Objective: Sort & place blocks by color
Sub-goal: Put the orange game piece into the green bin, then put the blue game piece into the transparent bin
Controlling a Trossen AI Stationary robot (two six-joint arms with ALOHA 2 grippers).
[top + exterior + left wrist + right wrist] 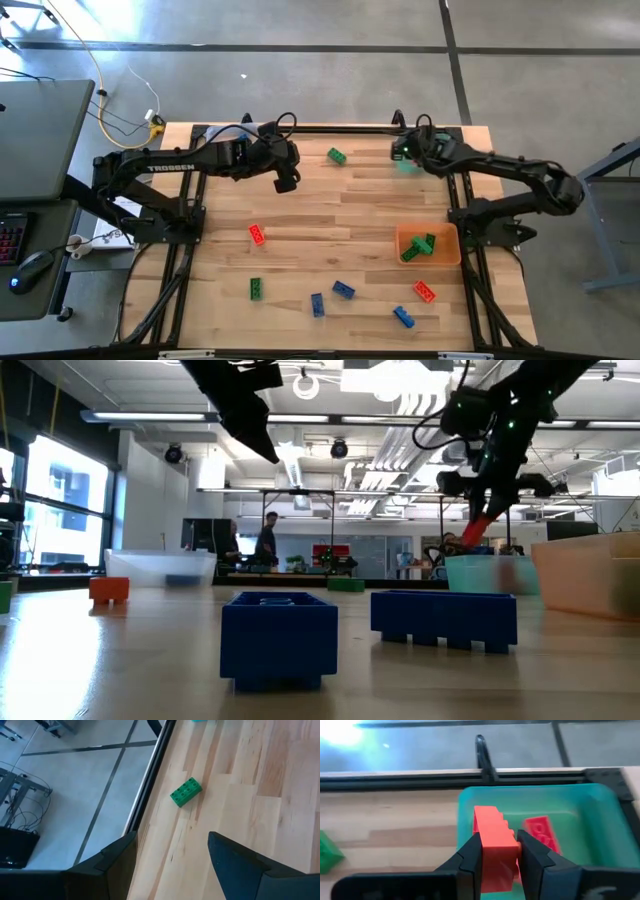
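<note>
Your right pincer (497,851), at 1 o'clock on the desk (330,225), was clamped on a red block (494,845) above the teal bin (590,815), evidently for release among the reds. Your left pincer (170,865) hung apart near 11 o'clock.

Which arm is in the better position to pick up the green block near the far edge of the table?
The left. Its open gripper hangs near the green block, which shows just ahead of it. The right gripper is busy: it holds a red block above the teal bin.

Teal bin (590,815); orange bin (447,240); laptop (35,140).
</note>
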